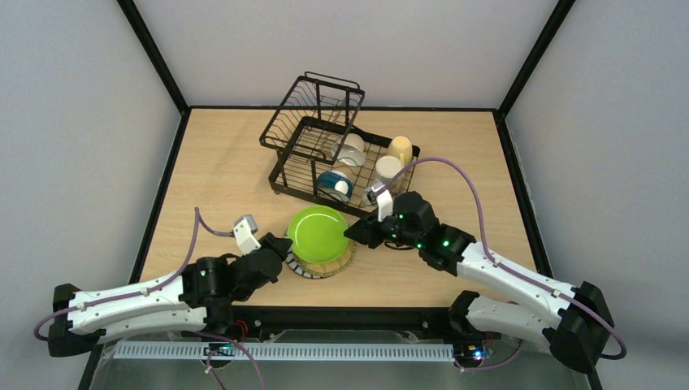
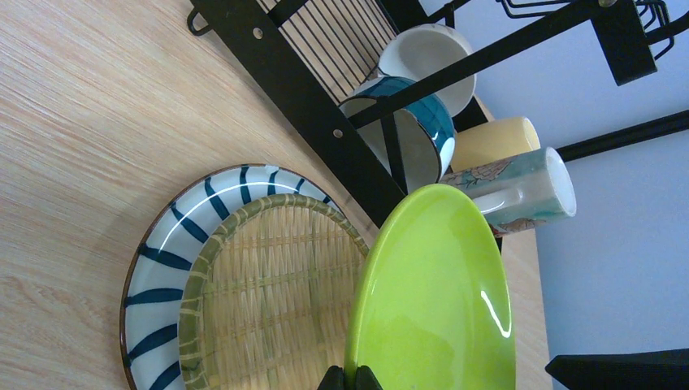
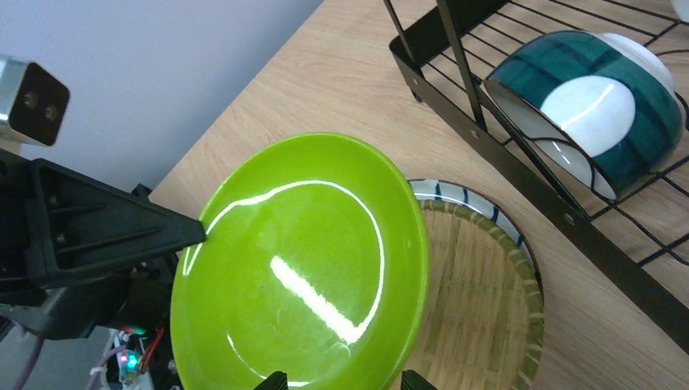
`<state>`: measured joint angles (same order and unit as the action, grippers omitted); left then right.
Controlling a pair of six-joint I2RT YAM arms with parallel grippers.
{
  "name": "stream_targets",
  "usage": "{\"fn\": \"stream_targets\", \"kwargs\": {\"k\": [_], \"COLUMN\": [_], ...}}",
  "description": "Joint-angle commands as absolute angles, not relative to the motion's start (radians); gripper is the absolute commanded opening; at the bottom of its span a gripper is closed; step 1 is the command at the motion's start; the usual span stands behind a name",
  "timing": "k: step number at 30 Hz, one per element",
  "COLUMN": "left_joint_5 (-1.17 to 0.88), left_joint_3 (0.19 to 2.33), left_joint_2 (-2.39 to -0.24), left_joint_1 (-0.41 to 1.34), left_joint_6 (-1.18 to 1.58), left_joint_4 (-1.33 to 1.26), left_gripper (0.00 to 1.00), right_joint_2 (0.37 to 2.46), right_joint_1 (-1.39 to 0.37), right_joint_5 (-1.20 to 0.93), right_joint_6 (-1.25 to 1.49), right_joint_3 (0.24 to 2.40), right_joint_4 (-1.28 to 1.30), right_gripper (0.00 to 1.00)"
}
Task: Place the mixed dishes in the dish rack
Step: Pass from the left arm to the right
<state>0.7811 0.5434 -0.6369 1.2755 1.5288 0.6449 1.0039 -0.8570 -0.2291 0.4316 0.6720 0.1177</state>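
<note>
Near edge of the table [image 1: 227, 162]: left gripper [image 2: 349, 380] pinches the tilted green plate [image 1: 317, 234] by its rim; right gripper [image 3: 341, 382] gapes astride the opposite rim — one thin pinch may let it swivel, drop.

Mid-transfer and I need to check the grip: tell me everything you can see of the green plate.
Glossy lime-green plate, round, plain, with a glazed-ceramic look. It is tilted up over a woven bamboo tray lying on a striped plate, in front of the dish rack. The left gripper pinches its rim; the right gripper, open, flanks the opposite side.
</note>
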Motion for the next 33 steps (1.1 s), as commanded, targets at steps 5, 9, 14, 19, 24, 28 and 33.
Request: {"fn": "stream_targets", "kwargs": {"k": [5, 9, 14, 19, 24, 28, 33], "left_joint_5": [0.791, 0.782, 0.771, 0.757, 0.746, 0.737, 0.717], "left_joint_3": [0.567, 0.573, 0.577, 0.581, 0.597, 0.606, 0.612], "left_joint_2": [-0.618, -0.607, -0.596, -0.593, -0.593, -0.59, -0.588], "left_joint_1": [1.281, 1.28, 1.281, 1.28, 1.28, 1.281, 1.281], "left_joint_6": [1.496, 1.481, 1.473, 1.458, 1.437, 1.417, 1.397], "left_joint_4": [0.644, 0.64, 0.64, 0.629, 0.626, 0.615, 0.604], "left_gripper": [0.02, 0.02, 0.02, 0.02, 0.02, 0.02, 0.02], "right_joint_2": [0.998, 0.999, 1.004, 1.009, 1.009, 1.011, 1.011], "right_joint_1": [-0.862, -0.862, -0.862, -0.862, -0.862, -0.862, -0.861], "right_joint_5": [-0.217, -0.221, -0.244, -0.253, -0.249, -0.25, -0.255], "right_joint_6": [0.445, 0.448, 0.453, 0.461, 0.466, 0.47, 0.48], "right_joint_3": [0.618, 0.608, 0.606, 0.6, 0.594, 0.586, 0.571], "right_joint_4": [0.082, 0.052, 0.022, 0.008, -0.028, -0.041, -0.071], "right_gripper": [0.85, 0.87, 0.89, 0.9, 0.9, 0.91, 0.91]}}
